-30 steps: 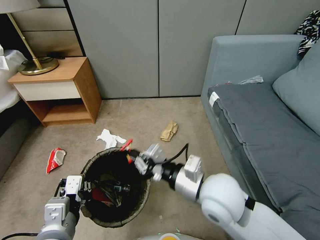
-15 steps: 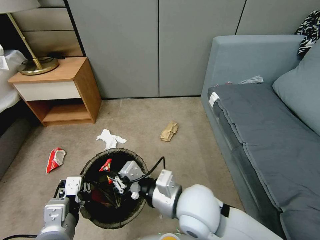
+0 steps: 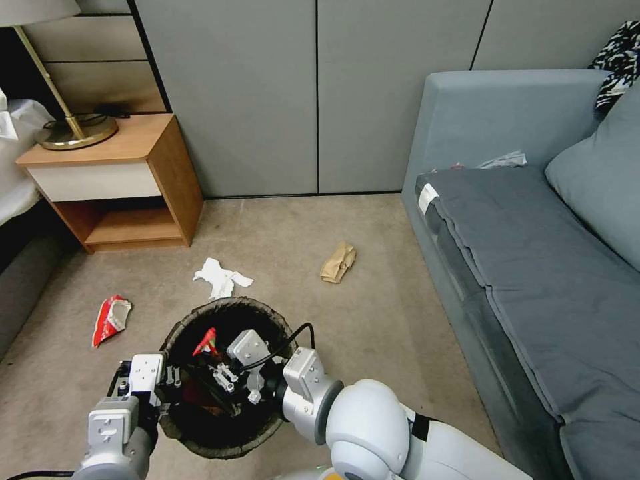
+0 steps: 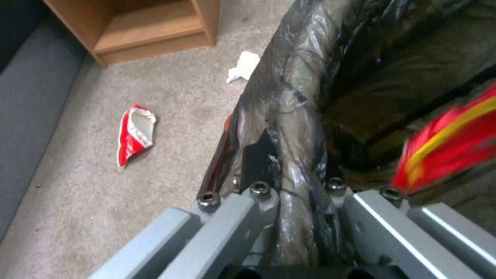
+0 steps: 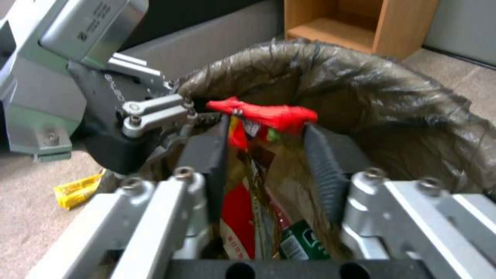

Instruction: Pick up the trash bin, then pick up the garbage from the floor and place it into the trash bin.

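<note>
The trash bin point(image 3: 200, 443), lined with a dark bag, is held at its near-left rim by my left gripper point(image 3: 168, 385); in the left wrist view that gripper point(image 4: 295, 182) is shut across the bag-covered rim point(image 4: 294, 116). My right gripper point(image 3: 217, 375) reaches into the bin's mouth. Its fingers point(image 5: 320, 166) stand apart, and a red packet point(image 5: 263, 114) lies across their tips, blurred in the left wrist view point(image 4: 449, 147). More garbage lies on the carpet: a red-and-white packet point(image 3: 110, 319), a white tissue point(image 3: 220, 277), crumpled brown paper point(image 3: 339, 261) and a yellow wrapper point(image 5: 77, 190).
A wooden nightstand point(image 3: 133, 180) with a brass lamp point(image 3: 67, 127) stands at the back left. A grey sofa point(image 3: 533, 267) runs along the right. Grey wall panels point(image 3: 313, 100) close the back. Open carpet point(image 3: 373, 320) lies between bin and sofa.
My right gripper has swung from the bin's far rim down into its mouth, carrying the red packet. The fingers now stand apart. The left gripper and bin have stayed put.
</note>
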{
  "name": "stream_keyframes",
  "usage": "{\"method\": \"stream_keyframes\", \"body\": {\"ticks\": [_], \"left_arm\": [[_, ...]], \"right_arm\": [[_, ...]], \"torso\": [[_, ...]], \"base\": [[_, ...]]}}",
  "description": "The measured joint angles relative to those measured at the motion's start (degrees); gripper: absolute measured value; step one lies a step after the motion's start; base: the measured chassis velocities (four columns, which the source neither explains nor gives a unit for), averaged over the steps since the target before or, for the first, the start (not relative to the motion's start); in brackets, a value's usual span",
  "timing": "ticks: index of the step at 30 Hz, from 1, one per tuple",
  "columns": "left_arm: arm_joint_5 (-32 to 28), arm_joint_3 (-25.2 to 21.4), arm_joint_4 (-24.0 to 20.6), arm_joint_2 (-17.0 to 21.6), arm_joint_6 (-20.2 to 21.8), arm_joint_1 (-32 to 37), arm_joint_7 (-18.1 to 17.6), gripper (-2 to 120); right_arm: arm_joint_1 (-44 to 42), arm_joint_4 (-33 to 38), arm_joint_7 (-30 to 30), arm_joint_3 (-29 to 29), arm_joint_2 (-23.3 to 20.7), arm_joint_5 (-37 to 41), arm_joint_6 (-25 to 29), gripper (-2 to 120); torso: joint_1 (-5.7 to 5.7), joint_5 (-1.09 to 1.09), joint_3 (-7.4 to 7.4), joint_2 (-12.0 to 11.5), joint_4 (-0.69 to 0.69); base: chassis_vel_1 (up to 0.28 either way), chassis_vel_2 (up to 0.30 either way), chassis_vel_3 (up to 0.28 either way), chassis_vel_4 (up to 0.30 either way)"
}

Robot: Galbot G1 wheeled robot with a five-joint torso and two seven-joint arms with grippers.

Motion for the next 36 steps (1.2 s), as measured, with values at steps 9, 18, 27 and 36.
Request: {"method": "stream_keyframes", "body": {"ticks": [9, 18, 27, 36], "left_arm": [[0.0, 0.0, 0.0, -0.1, 0.0, 0.2, 0.0, 0], [0.6, 0.1, 0.0, -0.5, 0.0, 0.2, 0.1, 0], [0.7, 0.0, 0.0, -0.7, 0.0, 0.1, 0.1, 0], [0.7, 0.2, 0.0, -0.8, -0.1, -0.3, 0.1, 0]], "right_arm": [[-0.3, 0.9, 0.3, 0.3, -0.4, -0.4, -0.5, 68], [-1.0, 2.1, 0.6, 1.6, -1.3, -0.4, -0.6, 99], [-2.8, 6.6, -2.0, 8.7, -4.2, -0.2, 5.6, 100], [-17.3, 9.7, -2.3, 21.9, -9.7, -13.2, 18.7, 100]], "torso": [[0.00, 0.01, 0.00, 0.0, 0.00], [0.00, 0.00, 0.00, 0.0, 0.00], [0.00, 0.01, 0.00, 0.0, 0.00], [0.00, 0.01, 0.00, 0.0, -0.02]], "base": [[0.000, 0.000, 0.000, 0.000], [0.000, 0.000, 0.000, 0.000], [0.000, 0.000, 0.000, 0.000], [0.000, 0.000, 0.000, 0.000]]}}
